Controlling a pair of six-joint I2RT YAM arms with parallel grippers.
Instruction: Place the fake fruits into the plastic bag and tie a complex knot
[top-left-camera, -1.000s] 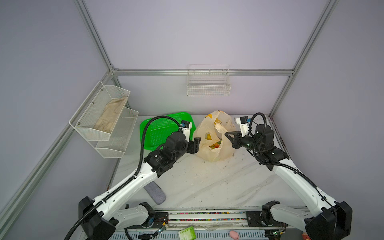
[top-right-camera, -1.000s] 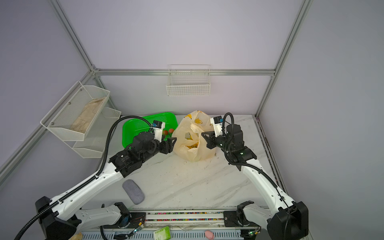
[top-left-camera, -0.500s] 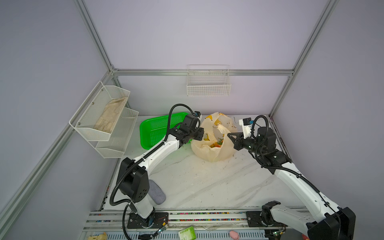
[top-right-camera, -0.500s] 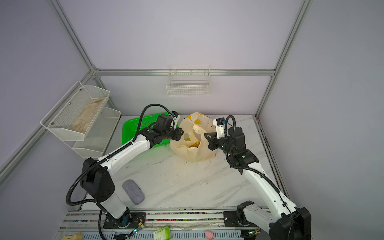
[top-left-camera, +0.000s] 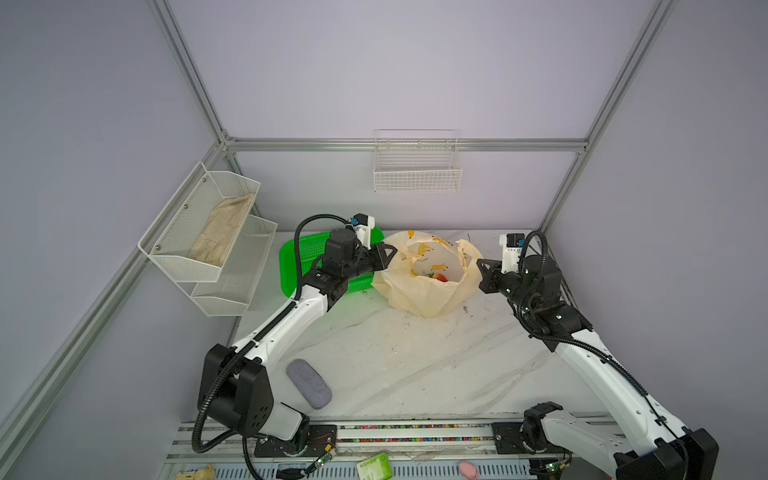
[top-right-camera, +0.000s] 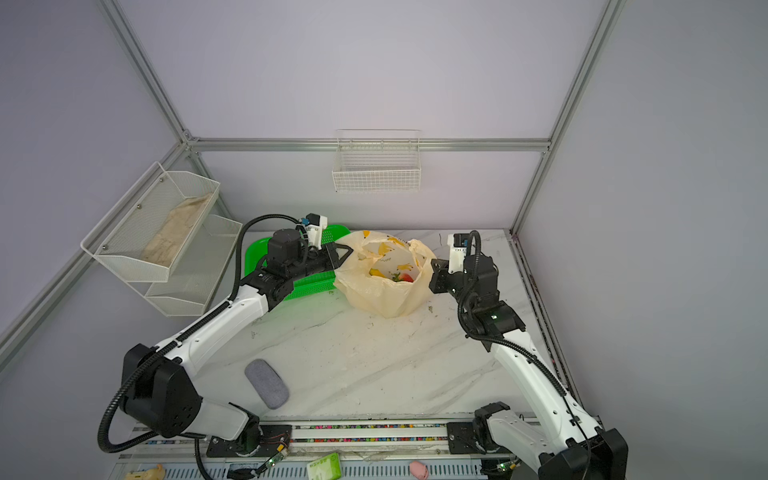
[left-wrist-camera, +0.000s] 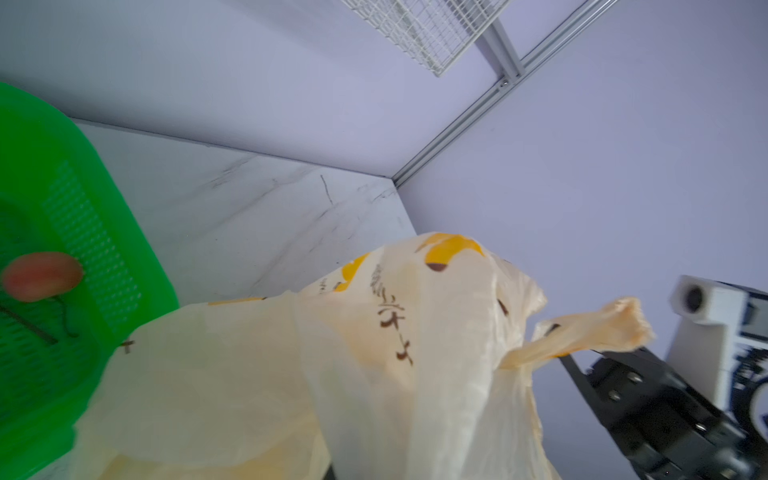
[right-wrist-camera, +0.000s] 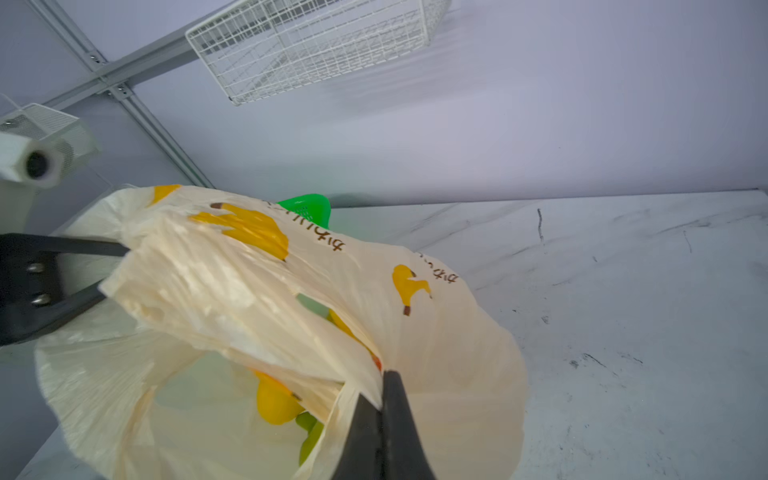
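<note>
Plastic bag (top-left-camera: 419, 293) sits far-centre on table (top-left-camera: 415, 365), mouth open, w/ banana (right-wrist-camera: 274, 407) + strawberry (top-left-camera: 441, 277) inside. Left gripper (top-left-camera: 390, 251): fingers pressed together at bag's left rim, apparently pinching film. Right gripper (right-wrist-camera: 380, 399) nips right rim. One cherry (left-wrist-camera: 41, 276) lies in green basket (left-wrist-camera: 83, 232); knot not begun.

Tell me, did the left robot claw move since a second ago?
Yes. The left gripper slid back toward the rear wall, past the green basket's near corner, and now pinches the plastic bag's left rim.

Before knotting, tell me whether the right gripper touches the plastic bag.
Touching. The right wrist view shows the right gripper shut on the plastic bag, film pinched between its jaws.
</note>
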